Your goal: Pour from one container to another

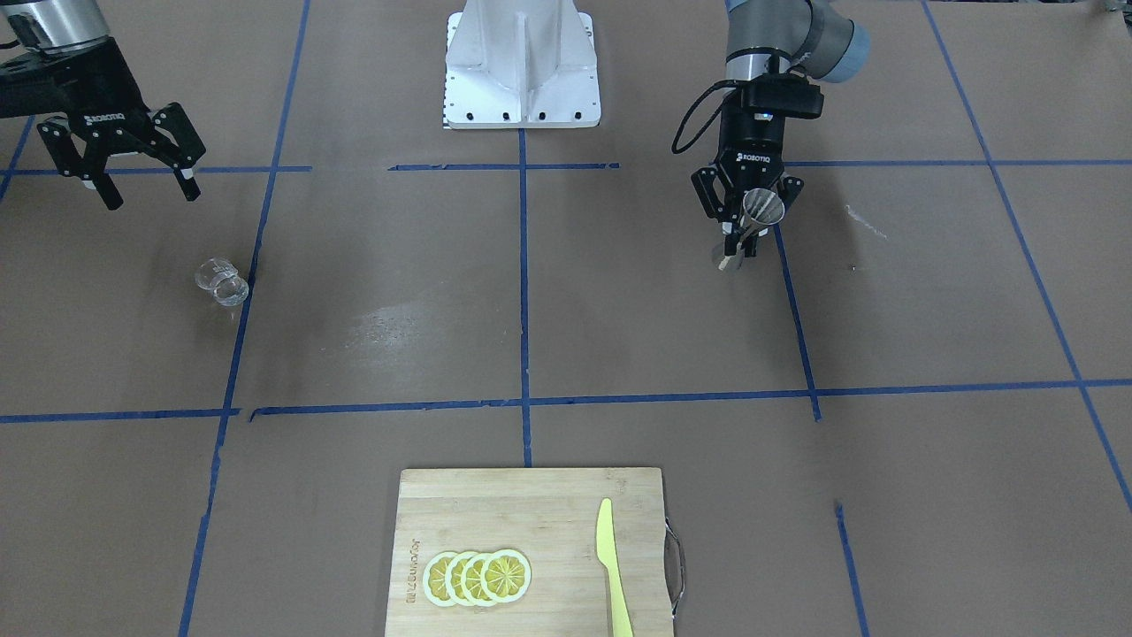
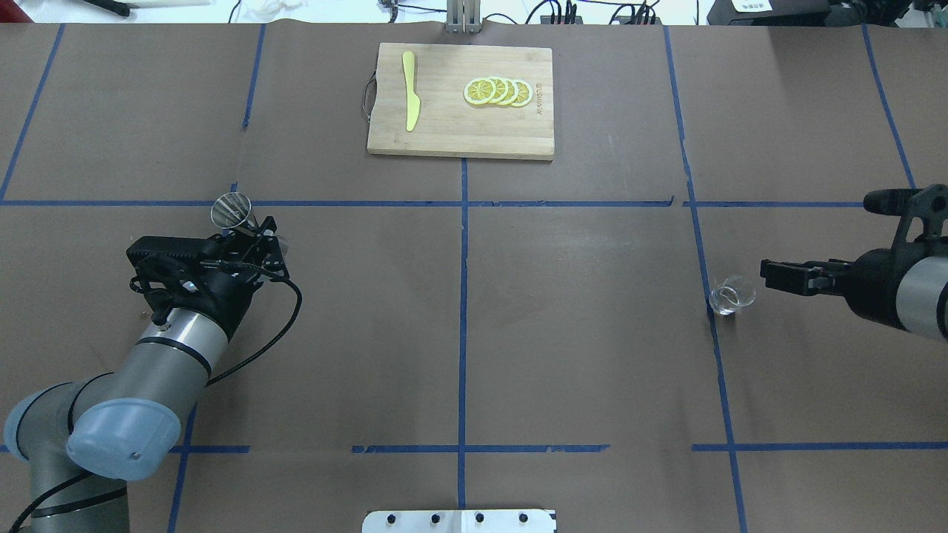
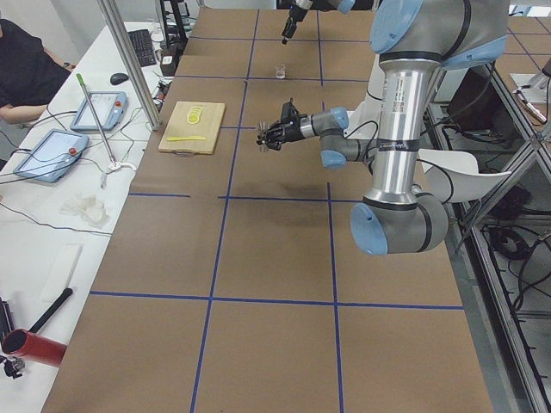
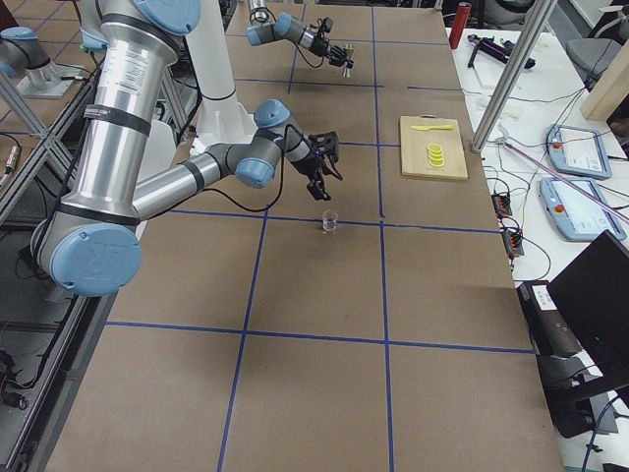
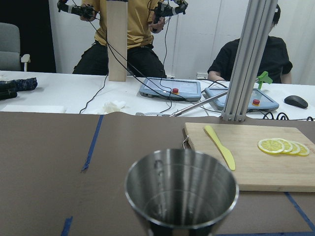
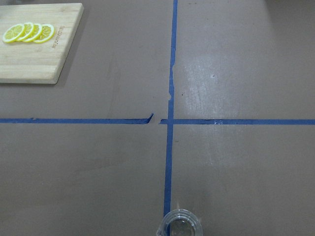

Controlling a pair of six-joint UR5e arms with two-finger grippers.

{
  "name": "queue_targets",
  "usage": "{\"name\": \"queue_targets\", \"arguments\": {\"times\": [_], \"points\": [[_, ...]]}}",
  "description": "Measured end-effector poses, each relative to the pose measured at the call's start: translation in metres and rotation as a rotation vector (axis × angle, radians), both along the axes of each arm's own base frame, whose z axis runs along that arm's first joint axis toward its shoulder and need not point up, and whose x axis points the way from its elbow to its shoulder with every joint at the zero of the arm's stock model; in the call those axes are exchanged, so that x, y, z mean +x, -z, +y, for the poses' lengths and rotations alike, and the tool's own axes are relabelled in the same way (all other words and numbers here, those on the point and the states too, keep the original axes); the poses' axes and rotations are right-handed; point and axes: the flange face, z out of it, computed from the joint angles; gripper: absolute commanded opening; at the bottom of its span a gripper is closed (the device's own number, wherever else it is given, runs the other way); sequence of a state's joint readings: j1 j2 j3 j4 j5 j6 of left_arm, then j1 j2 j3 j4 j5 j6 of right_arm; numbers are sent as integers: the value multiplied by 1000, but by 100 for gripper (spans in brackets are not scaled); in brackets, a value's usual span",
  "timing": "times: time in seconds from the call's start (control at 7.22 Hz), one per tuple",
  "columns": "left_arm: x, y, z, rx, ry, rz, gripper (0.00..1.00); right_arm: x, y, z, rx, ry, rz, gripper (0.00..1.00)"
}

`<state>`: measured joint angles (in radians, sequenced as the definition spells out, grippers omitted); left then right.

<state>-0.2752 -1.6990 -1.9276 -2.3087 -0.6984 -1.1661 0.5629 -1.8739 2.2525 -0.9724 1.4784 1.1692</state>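
Glass cup (image 2: 732,295) stands upright on the tabletop, on a blue tape line. Right gripper (image 1: 150,195) has its jaws apart and empty. It sits just beside the cup on the robot's right, raised well above it, fingertips aimed at it, not touching. Right wrist view: cup at the bottom centre, so roughly in line with the gripper. Cup contents: can't tell.

Left gripper (image 1: 743,232) is clamped on the metal jigger (image 1: 762,205) at its waist, mouth up and slightly tilted, well apart from the cup across the tabletop.

Judgement: right arm is far nearer the cup. Next comes a forward and downward reach around it, then a carry to the jigger.
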Motion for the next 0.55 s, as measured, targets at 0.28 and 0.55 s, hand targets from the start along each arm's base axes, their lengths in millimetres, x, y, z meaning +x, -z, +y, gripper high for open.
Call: {"name": "queue_targets", "arguments": {"times": [0.28,0.55], "points": [[5,3,-6,2,10,3,0,-34,-26,24,87,-82,33,100],[6,6,-8,4,12,11,0,-56,-72,34,187,-172,41,100]]}}
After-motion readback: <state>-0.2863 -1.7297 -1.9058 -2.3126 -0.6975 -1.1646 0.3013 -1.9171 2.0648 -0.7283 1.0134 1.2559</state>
